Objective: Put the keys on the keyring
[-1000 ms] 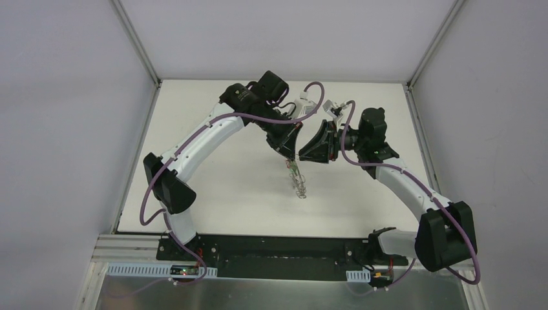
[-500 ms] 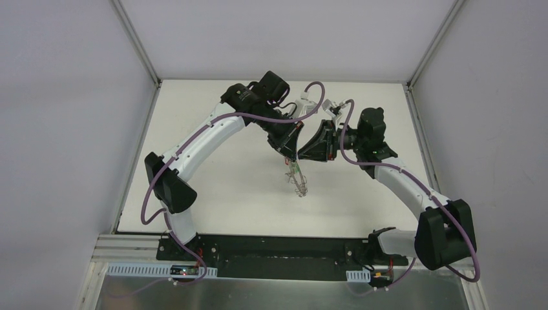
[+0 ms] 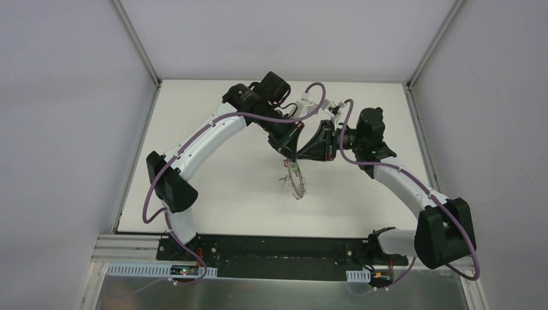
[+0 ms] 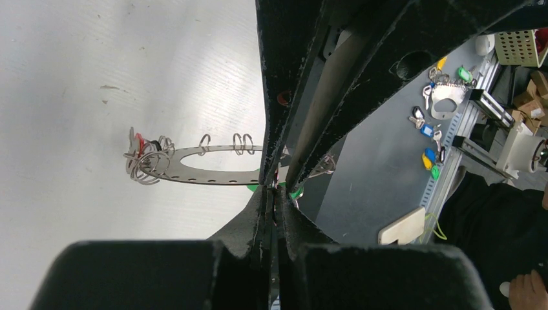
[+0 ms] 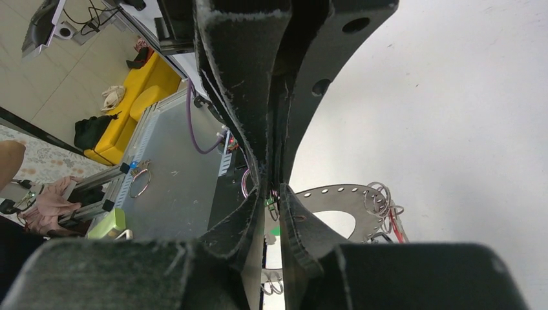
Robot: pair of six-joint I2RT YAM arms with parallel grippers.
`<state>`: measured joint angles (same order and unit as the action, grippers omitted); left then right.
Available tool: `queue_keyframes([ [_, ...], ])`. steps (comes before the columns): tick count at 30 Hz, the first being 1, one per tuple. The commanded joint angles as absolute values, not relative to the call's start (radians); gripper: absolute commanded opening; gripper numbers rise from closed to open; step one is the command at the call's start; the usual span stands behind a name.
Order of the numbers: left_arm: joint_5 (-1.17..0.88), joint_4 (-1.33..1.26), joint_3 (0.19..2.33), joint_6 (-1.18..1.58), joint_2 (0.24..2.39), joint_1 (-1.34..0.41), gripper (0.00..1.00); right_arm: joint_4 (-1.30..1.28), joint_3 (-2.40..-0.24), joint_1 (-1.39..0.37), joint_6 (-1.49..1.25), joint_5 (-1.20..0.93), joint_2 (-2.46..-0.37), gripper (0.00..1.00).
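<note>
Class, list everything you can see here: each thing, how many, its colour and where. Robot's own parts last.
keyring: one, grey, held in the air by its rim.
wire loops: several, silver, round the keyring's rim.
red key: one, among loops at the keyring's far end.
green key: at least one, at the rim by the claws.
table: one, white, beneath.
spare keys: several, blue, yellow, green tags, off the table's edge.
arms: two, white and black, over the table.
left claw: black, shut on the keyring's rim.
right claw: black, tip to tip with the left claw.
</note>
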<state>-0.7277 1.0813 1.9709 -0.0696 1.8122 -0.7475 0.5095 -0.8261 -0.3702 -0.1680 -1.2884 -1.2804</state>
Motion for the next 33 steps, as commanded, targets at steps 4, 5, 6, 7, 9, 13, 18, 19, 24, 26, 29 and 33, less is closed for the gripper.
queue_keyframes([
  [4,-0.761,1.067,1.975,-0.072,1.798,-0.761,0.0,0.566,-0.855,-0.379,-0.168,-1.322,-1.29,0.15],
  [5,-0.762,1.067,1.975,-0.072,1.797,-0.76,0.0,0.563,-0.855,-0.378,-0.167,-1.322,-1.291,0.15],
  [6,-0.763,1.066,1.975,-0.073,1.796,-0.761,0.0,0.563,-0.854,-0.378,-0.167,-1.322,-1.292,0.15],
  [7,-0.765,1.066,1.974,-0.074,1.795,-0.761,0.0,0.563,-0.855,-0.378,-0.166,-1.322,-1.293,0.15],
  [9,-0.766,1.065,1.972,-0.076,1.792,-0.761,0.0,0.561,-0.855,-0.379,-0.165,-1.323,-1.293,0.15],
  [13,-0.767,1.063,1.969,-0.077,1.788,-0.761,0.0,0.557,-0.856,-0.378,-0.162,-1.322,-1.295,0.13],
  [18,-0.768,1.062,1.968,-0.077,1.784,-0.76,0.0,0.552,-0.856,-0.378,-0.154,-1.324,-1.295,0.08],
  [19,-0.769,1.06,1.966,-0.078,1.783,-0.761,0.0,0.551,-0.857,-0.378,-0.154,-1.326,-1.295,0.07],
  [24,-0.768,1.055,1.956,-0.081,1.775,-0.759,0.0,0.537,-0.857,-0.375,-0.137,-1.322,-1.284,0.0],
  [26,-0.767,1.045,1.944,-0.082,1.77,-0.759,0.0,0.533,-0.859,-0.372,-0.134,-1.324,-1.28,0.0],
  [29,-0.77,1.042,1.937,-0.087,1.764,-0.756,0.0,0.532,-0.856,-0.365,-0.132,-1.324,-1.274,0.0],
  [33,-0.769,1.019,1.919,-0.105,1.745,-0.747,0.06,0.532,-0.856,-0.353,-0.133,-1.32,-1.261,0.0],
])
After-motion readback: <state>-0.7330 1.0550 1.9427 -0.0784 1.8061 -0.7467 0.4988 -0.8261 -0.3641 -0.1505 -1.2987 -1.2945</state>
